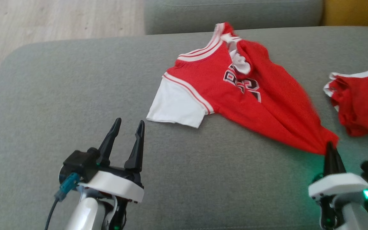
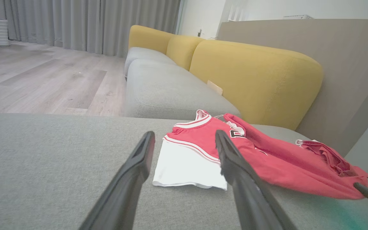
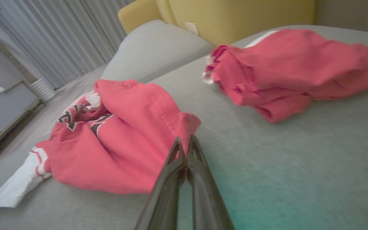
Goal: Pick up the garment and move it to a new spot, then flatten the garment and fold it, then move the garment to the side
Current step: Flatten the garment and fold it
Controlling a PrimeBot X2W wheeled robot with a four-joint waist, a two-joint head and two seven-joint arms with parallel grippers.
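Note:
A red jersey-style garment with white sleeves and black lettering lies crumpled on the grey cushion. My right gripper is shut on the garment's near hem corner, bunching the cloth at its tips; the right wrist view has the pinched red fabric at the gripper. My left gripper stands open over bare cushion, just left of the white sleeve. In the left wrist view the garment lies ahead between and beyond the open gripper.
A second red piece of clothing lies bunched at the right of the cushion, also in the right wrist view as a red heap. Yellow backrests rise behind. Wood floor lies past the cushion's far left edge.

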